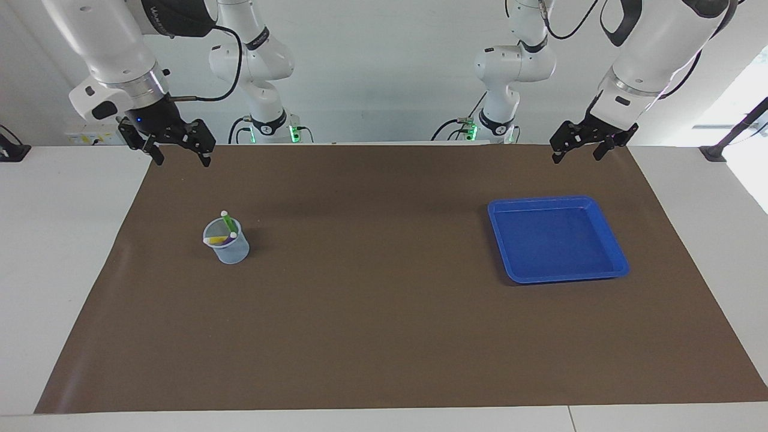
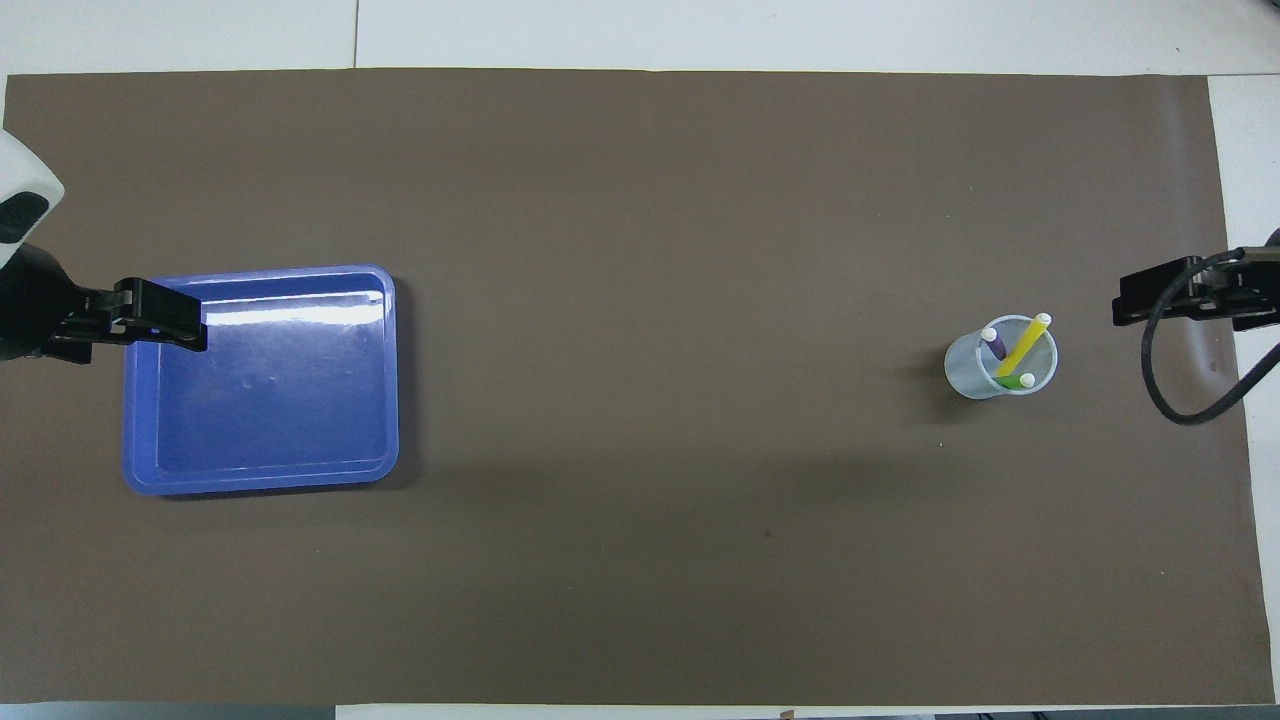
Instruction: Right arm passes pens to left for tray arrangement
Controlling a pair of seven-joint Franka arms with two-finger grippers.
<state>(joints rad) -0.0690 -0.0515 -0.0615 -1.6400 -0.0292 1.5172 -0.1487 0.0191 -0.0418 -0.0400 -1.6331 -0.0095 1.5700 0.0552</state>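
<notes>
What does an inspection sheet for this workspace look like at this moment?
Surface: brown mat on a white table.
Job's things: light blue cup with green pen, yellow pen and purple pen; blue tray holds nothing.
Clutter: nothing seen.
Grippers: right gripper open, raised over the mat's edge; left gripper open, raised near the tray.
Cables: black cable looping by the right gripper.
Surroundings: white wall, arm bases with green lights.
</notes>
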